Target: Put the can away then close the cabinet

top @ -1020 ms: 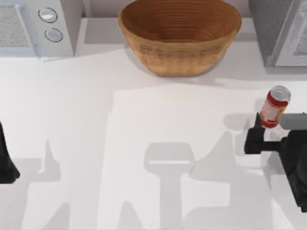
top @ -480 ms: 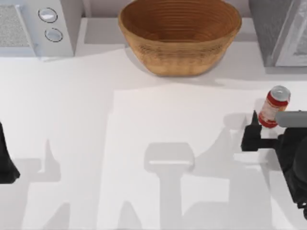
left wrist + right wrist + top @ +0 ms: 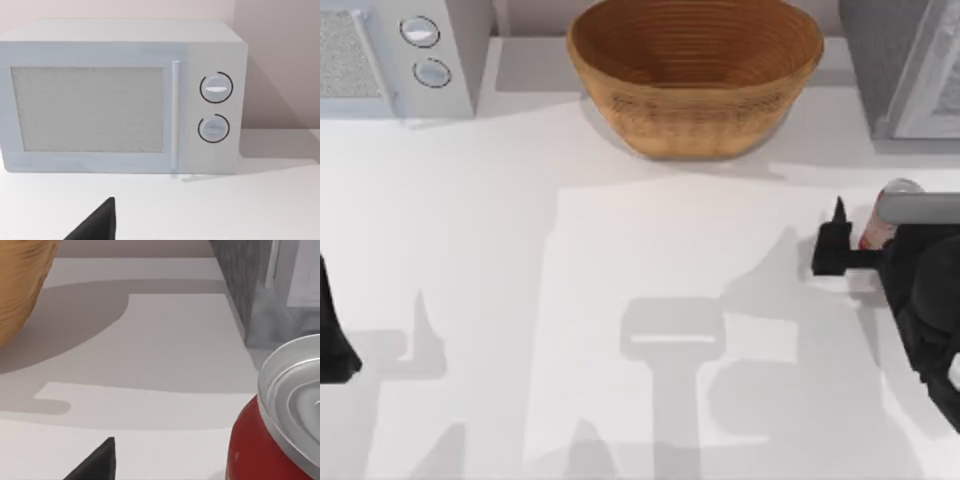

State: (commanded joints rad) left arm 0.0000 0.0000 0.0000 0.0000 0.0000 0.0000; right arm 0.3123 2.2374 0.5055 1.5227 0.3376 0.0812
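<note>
Can (image 3: 876, 228) upright, silver top up, right claw (image 3: 850, 240) beside it, grip unclear, left arm parked.

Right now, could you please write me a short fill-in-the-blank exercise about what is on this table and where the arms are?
1. The can has a silver top and a body coloured ____.
2. The right gripper is at the can, near the top view's ____ edge.
3. The microwave has ____ round dials on its front.
4. The woven bowl stands at the back, between the microwave and the grey ____.

Missing words: red; right; two; cabinet
</note>
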